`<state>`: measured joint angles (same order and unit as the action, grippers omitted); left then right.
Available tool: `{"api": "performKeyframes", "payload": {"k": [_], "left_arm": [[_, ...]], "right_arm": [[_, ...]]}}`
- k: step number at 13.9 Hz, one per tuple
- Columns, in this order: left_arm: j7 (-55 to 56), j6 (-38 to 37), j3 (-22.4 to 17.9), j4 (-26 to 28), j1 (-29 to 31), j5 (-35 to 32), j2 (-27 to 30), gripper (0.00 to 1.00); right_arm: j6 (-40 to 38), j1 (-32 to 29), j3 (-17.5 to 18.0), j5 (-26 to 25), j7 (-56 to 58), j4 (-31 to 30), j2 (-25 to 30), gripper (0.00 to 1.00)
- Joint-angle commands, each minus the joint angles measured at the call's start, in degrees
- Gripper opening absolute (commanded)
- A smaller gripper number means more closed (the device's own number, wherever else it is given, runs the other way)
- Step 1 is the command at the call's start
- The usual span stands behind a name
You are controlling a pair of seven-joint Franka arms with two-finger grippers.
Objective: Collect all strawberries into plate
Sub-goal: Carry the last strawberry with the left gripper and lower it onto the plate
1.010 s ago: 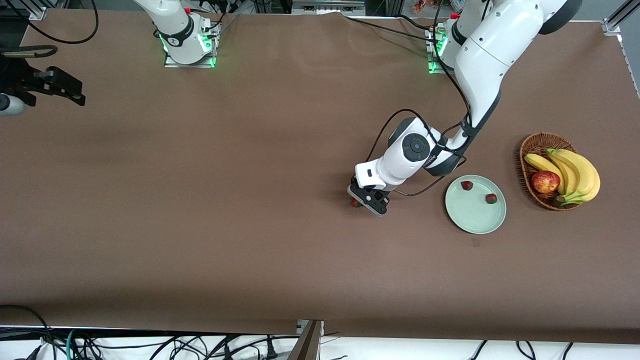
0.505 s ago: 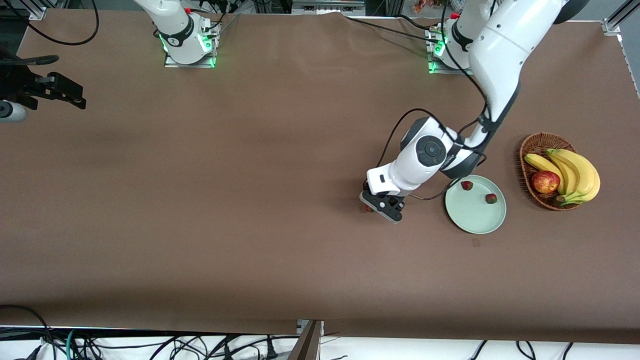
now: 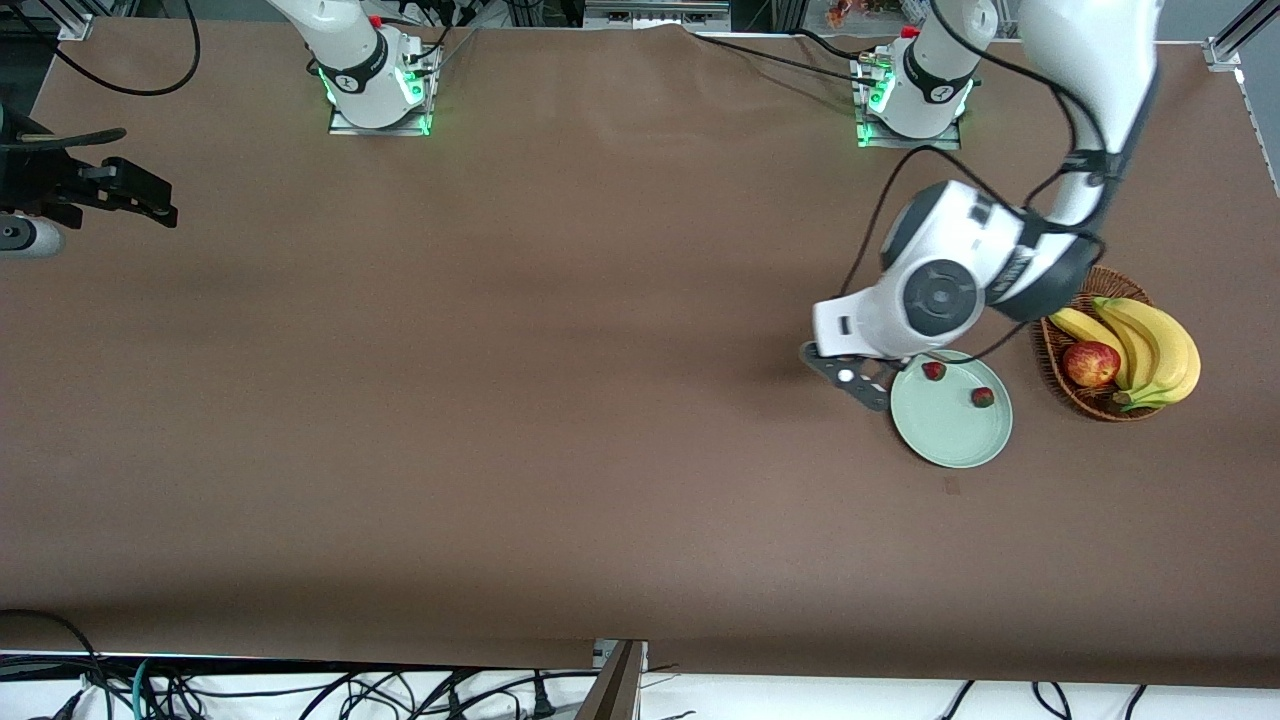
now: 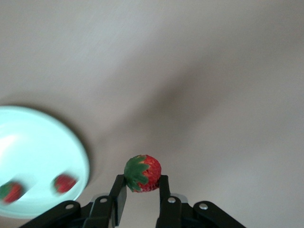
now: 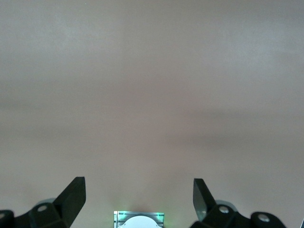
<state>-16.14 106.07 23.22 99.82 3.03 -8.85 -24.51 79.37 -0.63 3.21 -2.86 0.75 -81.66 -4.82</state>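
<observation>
Front view: left tool [image 3: 853, 376] up in the air over the desk [image 3: 500, 400], just beside the plate [image 3: 951, 425] rim; two strawberries [image 3: 933, 371] lying on the plate, basket [image 3: 1085, 340] with bananas [image 3: 1150, 345] and apple [image 3: 1090, 363] near, toward the left arm's end. Left wrist view: tool pinching a third strawberry [image 4: 142, 173], nothing between it and the plate. Right wrist view: right tool [image 5: 139, 194] spread wide, waiting over bare desk.
</observation>
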Motion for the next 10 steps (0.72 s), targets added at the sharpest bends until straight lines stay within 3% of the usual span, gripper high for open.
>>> {"api": "performKeyframes", "payload": {"k": [1, 6, 7, 8, 10], "left_arm": [[-17.02, 0.27, 0.51, 0.99, 8.72, -0.29, 0.17, 0.29], [-40.8, 13.0, 0.6, 4.22, 16.65, 1.89, -8.7, 0.29], [-41.25, 15.2, 0.6, 5.8, 16.74, 2.86, -8.45, 0.39], [-41.52, 15.39, 0.68, 5.99, 16.74, 2.96, -8.19, 0.99], [-41.87, 12.78, 1.99, 5.47, 17.44, 5.05, -5.92, 1.0]], "right_arm": [[0.0, -0.33, 0.39, -0.39, 0.83, 1.24, -0.45, 1.0], [0.17, -0.33, 0.39, -0.39, 0.92, 1.24, -0.71, 1.0], [0.17, -0.33, 0.39, -0.39, 1.01, 1.24, -0.8, 1.0], [0.17, -0.33, 0.31, -0.39, 1.01, 1.24, -0.8, 1.0], [0.17, -0.33, 0.39, -0.3, 1.01, 1.24, -0.8, 1.0]]}}
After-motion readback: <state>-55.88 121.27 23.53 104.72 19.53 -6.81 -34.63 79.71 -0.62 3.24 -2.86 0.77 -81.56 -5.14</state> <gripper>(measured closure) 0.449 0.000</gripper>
